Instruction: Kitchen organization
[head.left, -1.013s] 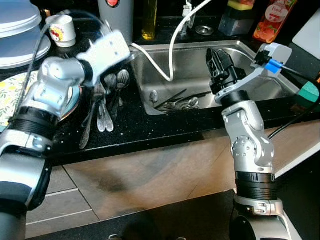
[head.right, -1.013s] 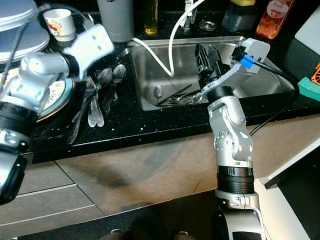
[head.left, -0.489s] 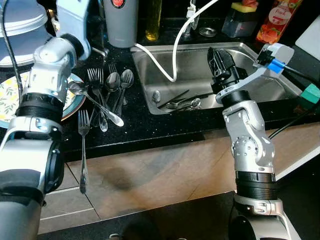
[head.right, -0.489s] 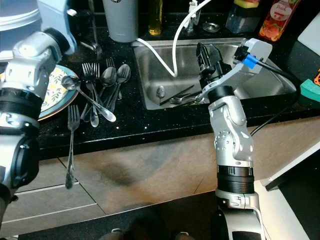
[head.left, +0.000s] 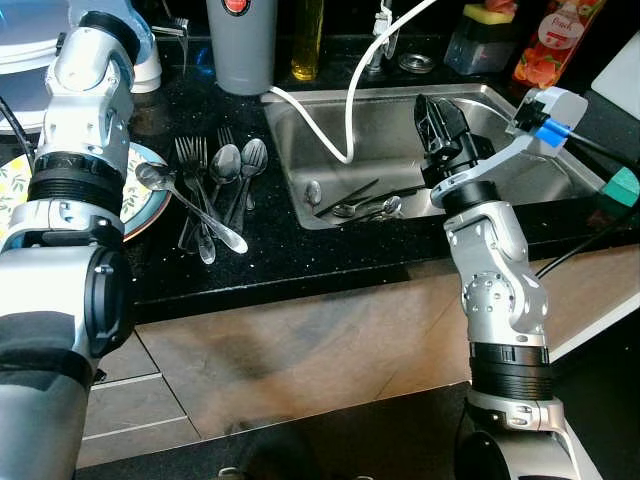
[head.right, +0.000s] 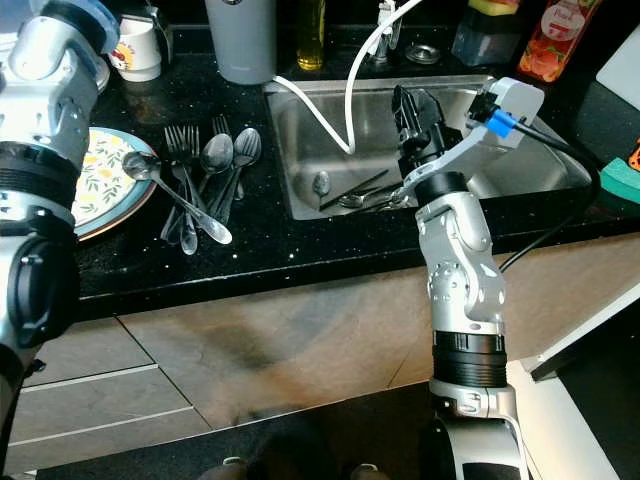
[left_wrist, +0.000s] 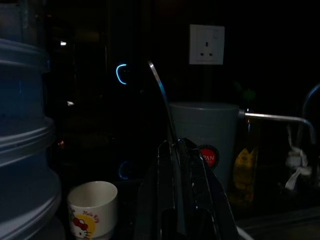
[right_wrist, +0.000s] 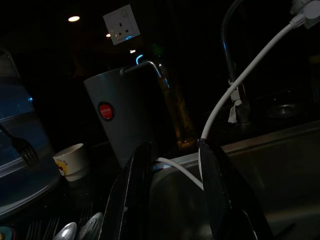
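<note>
The left claw (left_wrist: 175, 146), raised at the far left, is seen pinched together on a thin metal handle (left_wrist: 159, 90); the handle's head is hidden, so fork or spoon cannot be told. The right claw (head.left: 432, 108) is held with fingers apart over the sink (head.left: 480, 95). The cutlery pile (head.left: 215, 185) is left on the tabletop (head.left: 300, 260) just right of the plate (head.left: 140, 205), and more sink cutlery (head.left: 360, 207) is half lost in shadow. The pieces are judged light, stiff and slippery, and tangled, so mid-handle is best taken.
</note>
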